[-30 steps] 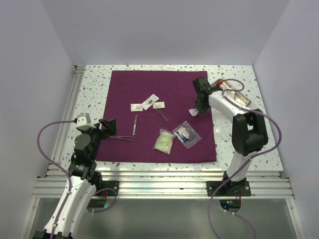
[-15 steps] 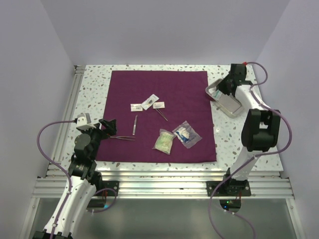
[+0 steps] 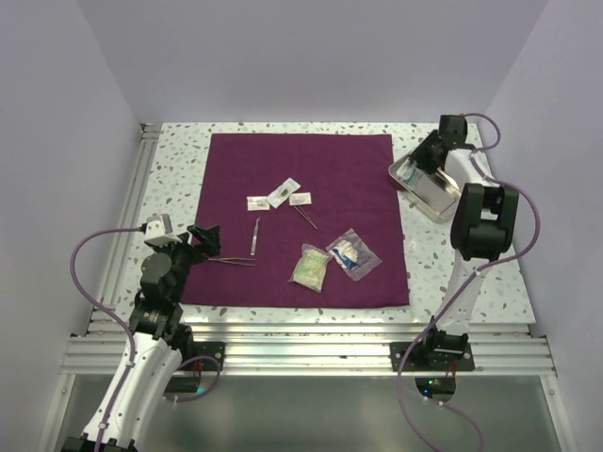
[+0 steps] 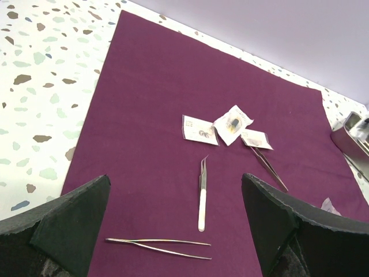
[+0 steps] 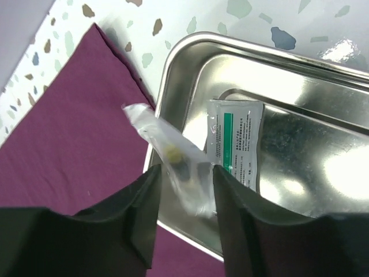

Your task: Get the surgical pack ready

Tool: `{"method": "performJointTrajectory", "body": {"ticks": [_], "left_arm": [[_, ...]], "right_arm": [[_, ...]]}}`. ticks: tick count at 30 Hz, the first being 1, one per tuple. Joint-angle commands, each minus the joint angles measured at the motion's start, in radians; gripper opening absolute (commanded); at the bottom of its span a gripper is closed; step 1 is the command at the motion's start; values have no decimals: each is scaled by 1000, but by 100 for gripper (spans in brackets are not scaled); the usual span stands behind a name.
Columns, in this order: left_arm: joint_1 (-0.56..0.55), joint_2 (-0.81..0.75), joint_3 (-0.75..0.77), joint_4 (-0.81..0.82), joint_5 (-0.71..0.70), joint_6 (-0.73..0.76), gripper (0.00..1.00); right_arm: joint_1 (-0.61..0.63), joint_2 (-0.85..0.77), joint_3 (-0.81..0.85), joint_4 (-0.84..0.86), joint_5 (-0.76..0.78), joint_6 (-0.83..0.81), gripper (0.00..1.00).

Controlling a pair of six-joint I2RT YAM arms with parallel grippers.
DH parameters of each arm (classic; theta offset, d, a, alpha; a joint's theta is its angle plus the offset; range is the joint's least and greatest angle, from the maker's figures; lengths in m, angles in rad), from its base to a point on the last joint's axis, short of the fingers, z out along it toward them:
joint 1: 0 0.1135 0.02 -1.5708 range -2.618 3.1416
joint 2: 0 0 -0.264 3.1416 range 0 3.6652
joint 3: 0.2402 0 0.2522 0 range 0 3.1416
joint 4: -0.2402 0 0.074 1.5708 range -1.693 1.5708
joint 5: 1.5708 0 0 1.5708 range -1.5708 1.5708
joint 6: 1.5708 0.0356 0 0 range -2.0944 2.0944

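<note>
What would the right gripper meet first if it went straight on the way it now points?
Probably the tray, beside the sachet, though the packet in the right gripper would touch first.

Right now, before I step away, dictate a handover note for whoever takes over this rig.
Left fingers: open, empty, over the near-left edge of the purple cloth.
Right fingers: shut on a clear packet above the metal tray, right of the cloth.
Cloth: spread flat, carrying three small packets, three slim instruments, two pouches. A green-striped sachet lies in the tray.
Done: cloth laid out.
Left: likely finish sorting items, then fold the cloth into a bundle.
</note>
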Motion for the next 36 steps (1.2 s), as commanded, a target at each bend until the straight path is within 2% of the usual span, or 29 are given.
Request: {"method": "performJointTrajectory", "body": {"ticks": [1,3,6,9,13,16,21,25,30,36], "left_arm": [[-3,1,7,29,1,21,100],[-3,1,7,29,-2,21,100],[-3,0,6,27,-2,21,100],[-3,-2,6,29,1,21,100],[-3,-3,7,29,1,21,100],[-3,-8,7,27,1,23,100],[-3,-8,7,27,10,21,100],[-3,-5,6,35,30,21,100],[-3,1,3,47,50,21,100],[-3,3,1,50,61,24,100]], "right_arm": [[1,6,42,-22,-4,-15,47],[-1,-2,41,-37,35,-12,63],[-1,-29,41,-52,65,-32,72],[5,-107,15,-51,76,-66,72],[39,-231,-106,-31,39,-125,72],[97,-320,-201,-31,-66,-219,71],[263,-408,-344,-59,-163,-390,78],[376,-463,-461,-69,-166,-454,79],[522,-450,-476,-51,-88,-474,78],[597,-324,-326,-39,-74,-538,69]]}}
